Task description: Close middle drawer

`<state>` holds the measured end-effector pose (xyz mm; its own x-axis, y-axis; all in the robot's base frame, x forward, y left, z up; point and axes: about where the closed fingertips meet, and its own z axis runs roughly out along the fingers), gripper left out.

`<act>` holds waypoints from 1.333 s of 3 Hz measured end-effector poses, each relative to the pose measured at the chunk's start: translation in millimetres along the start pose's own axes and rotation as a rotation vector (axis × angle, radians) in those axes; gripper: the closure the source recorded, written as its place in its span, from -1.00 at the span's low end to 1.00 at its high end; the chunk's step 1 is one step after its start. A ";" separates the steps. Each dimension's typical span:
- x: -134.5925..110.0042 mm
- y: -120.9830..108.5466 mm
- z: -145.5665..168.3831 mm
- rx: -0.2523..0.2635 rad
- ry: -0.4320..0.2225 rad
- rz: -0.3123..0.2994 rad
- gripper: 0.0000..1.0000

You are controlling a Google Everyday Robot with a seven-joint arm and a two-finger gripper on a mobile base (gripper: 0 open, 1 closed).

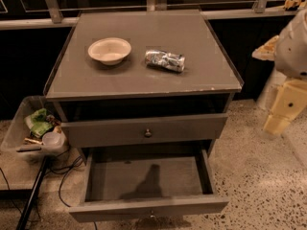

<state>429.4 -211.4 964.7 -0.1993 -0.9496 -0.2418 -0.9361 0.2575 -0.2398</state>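
Note:
The middle drawer [148, 178] of the grey cabinet [144, 75] is pulled far out and its inside is bare. Its narrow front [148, 209] faces me at the bottom edge of the view, with a small round knob [151, 214] at its centre. The taller-fronted top drawer [144, 130] above it stands slightly out, with its own knob [147, 133]. My gripper [278, 122] hangs at the right edge of the view on the white and cream arm [292, 51]. It is beside the cabinet's right side, apart from both drawers and holding nothing I can see.
On the cabinet top lie a white bowl [110, 50] and a crushed silver can [165, 60]. A clear plastic bin [33, 128] with litter stands left of the cabinet. A dark pole [31, 195] and cables [67, 171] lie on the floor at lower left. Speckled floor lies to the right.

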 end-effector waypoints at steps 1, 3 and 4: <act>9.8 30.0 37.9 -0.069 -0.074 0.003 -1.00; 24.2 86.3 116.7 -0.132 -0.215 0.038 -0.17; 21.0 95.3 146.8 -0.059 -0.207 0.076 0.30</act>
<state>378.7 -180.6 798.8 -0.2124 -0.8695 -0.4460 -0.9371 0.3105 -0.1591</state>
